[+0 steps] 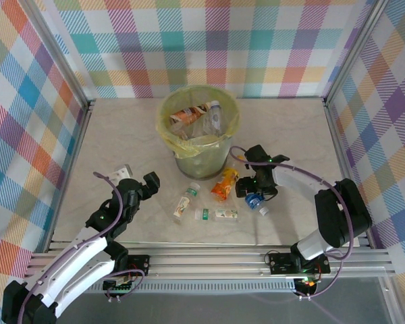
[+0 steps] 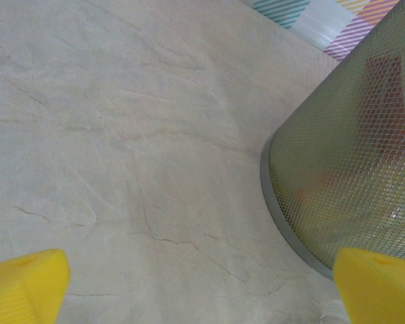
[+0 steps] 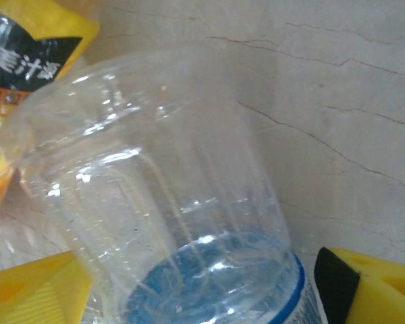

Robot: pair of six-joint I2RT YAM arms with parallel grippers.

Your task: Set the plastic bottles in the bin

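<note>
The bin (image 1: 177, 150) stands mid-table, lined with a yellow-green bag, with several bottles inside. In front of it lie an orange bottle (image 1: 225, 183), two small clear bottles (image 1: 186, 203) (image 1: 218, 214) and a clear bottle with a blue label (image 1: 255, 200). My right gripper (image 1: 252, 191) is down over that blue-label bottle (image 3: 169, 189); its yellow fingers straddle the bottle, the left one against it, a narrow gap at the right one. The orange bottle (image 3: 27, 61) lies just beyond. My left gripper (image 1: 150, 181) hovers left of the bin (image 2: 351, 169), open with nothing between its fingers (image 2: 27, 283).
A white cap (image 1: 264, 211) is on the blue-label bottle. Metal frame posts and checked cloth walls close in the table on three sides. Bare marble-pattern tabletop (image 2: 121, 135) stretches left of the bin.
</note>
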